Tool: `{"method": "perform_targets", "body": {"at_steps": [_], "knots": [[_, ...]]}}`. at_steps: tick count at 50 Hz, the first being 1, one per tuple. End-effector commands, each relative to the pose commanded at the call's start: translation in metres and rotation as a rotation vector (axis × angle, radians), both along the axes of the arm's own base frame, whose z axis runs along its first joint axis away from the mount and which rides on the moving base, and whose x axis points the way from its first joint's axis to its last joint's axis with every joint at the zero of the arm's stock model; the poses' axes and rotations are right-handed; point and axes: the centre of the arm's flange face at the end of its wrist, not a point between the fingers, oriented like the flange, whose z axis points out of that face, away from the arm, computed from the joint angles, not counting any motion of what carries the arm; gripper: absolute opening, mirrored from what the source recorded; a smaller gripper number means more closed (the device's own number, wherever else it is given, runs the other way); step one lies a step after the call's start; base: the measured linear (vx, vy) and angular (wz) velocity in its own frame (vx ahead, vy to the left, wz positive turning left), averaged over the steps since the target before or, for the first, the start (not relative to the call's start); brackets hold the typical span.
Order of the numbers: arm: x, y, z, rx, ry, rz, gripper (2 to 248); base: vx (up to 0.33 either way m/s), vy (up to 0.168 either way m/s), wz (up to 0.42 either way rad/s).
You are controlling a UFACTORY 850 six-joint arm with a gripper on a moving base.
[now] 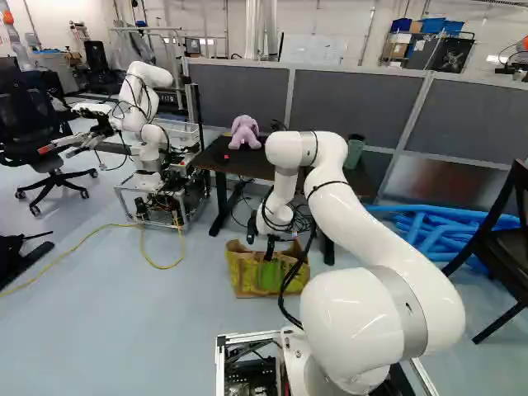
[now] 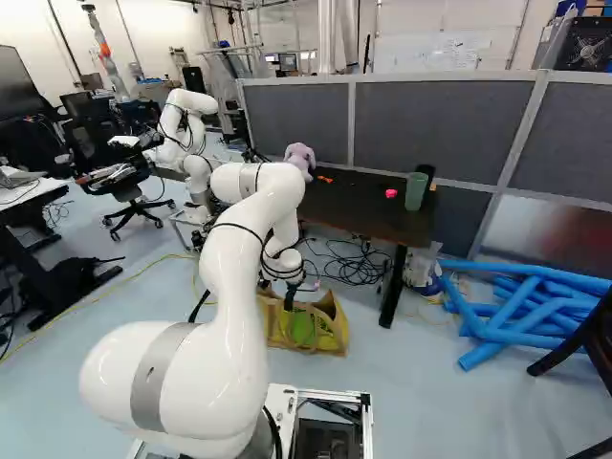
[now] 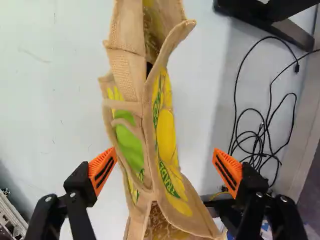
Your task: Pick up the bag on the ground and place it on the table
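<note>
Currently, the gripper (image 1: 261, 238) is seen low over the floor (image 1: 148, 330), above the bag (image 3: 170, 135), which is set upright on that floor just before the worktop (image 2: 359, 199). In the wrist view the gripper (image 3: 165, 162) is shown released, its orange pads (image 3: 102, 170) spread wide on either side of the tan bag, with nothing clasped between them. Yellow and green panels are shown on the bag's sides, and its looped handles (image 3: 132, 127) are draped along one side; whether that side is brushed by the nearer pad cannot quite be judged. On the worktop, a purple plush toy (image 2: 300, 156), a small orange item (image 2: 326, 179), a small pink item (image 2: 390, 193) and a green cup (image 2: 415, 191) are carried. Black cables (image 2: 354, 265) are heaped beneath it, and blue tubes (image 2: 521, 311) are piled on the floor at the right of the right base view. At the left of the left base view, another robot (image 1: 142, 99) is mounted on a base near an office chair (image 1: 29, 124).
</note>
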Motion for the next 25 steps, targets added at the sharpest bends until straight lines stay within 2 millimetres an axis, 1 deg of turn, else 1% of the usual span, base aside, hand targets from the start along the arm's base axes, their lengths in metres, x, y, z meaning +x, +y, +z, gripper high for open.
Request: {"method": "perform_targets", "body": {"at_steps": [25], "knots": [[0.014, 0.008, -0.041, -0.027, 0.054, 0.017, 247, 0.0, 0.0, 0.0]]}}
